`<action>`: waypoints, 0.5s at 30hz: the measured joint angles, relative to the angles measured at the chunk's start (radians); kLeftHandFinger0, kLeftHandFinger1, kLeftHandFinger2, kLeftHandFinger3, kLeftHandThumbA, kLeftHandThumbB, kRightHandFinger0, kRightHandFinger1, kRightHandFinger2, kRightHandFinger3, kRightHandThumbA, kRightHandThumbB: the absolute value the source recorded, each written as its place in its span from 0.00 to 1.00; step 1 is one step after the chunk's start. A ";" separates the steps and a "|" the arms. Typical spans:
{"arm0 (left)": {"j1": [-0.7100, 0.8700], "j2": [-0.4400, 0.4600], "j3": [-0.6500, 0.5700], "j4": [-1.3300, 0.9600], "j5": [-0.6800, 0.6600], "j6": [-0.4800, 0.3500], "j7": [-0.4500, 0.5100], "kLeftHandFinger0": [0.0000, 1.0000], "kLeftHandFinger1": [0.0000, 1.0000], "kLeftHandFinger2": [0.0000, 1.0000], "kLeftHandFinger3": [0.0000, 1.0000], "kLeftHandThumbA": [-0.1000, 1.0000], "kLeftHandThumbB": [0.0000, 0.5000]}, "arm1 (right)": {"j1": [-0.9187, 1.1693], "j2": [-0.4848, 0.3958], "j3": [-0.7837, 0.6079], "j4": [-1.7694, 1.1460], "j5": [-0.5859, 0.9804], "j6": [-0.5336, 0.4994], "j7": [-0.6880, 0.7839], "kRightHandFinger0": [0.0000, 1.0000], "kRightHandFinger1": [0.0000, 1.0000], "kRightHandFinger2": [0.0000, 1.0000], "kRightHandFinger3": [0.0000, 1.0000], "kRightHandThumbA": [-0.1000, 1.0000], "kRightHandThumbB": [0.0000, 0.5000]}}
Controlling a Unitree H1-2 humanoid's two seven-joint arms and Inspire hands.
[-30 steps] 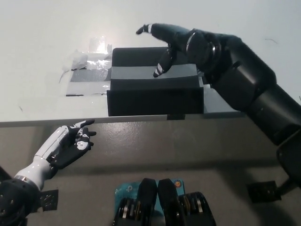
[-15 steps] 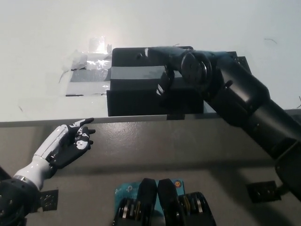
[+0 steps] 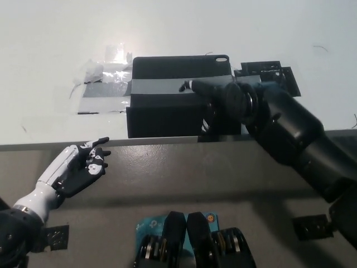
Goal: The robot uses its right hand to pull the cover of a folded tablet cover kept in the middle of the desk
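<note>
The white left hand rests below the bench edge at lower left, fingers apart, holding nothing. Clear tape lies on the white bench, touching the left side of the black folded tablet cover at mid-bench near the front edge. The black right hand lies over the cover's right part; it grips nothing. No writing is legible.

We can read no text, label, brand or number anywhere: none on the tablet cover, none on the desk.
</note>
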 measured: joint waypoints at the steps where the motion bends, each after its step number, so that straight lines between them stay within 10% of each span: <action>1: -0.002 0.000 0.000 0.000 0.000 0.000 0.000 0.80 0.86 0.97 1.00 1.00 0.09 | 0.006 0.003 0.001 0.004 -0.004 0.000 0.000 1.00 1.00 1.00 1.00 1.00 0.96; 15: -0.012 0.003 0.005 0.005 -0.002 0.000 -0.018 0.79 0.86 0.96 1.00 1.00 0.12 | 0.061 0.010 0.007 -0.019 -0.069 -0.023 -0.013 1.00 1.00 1.00 1.00 1.00 0.90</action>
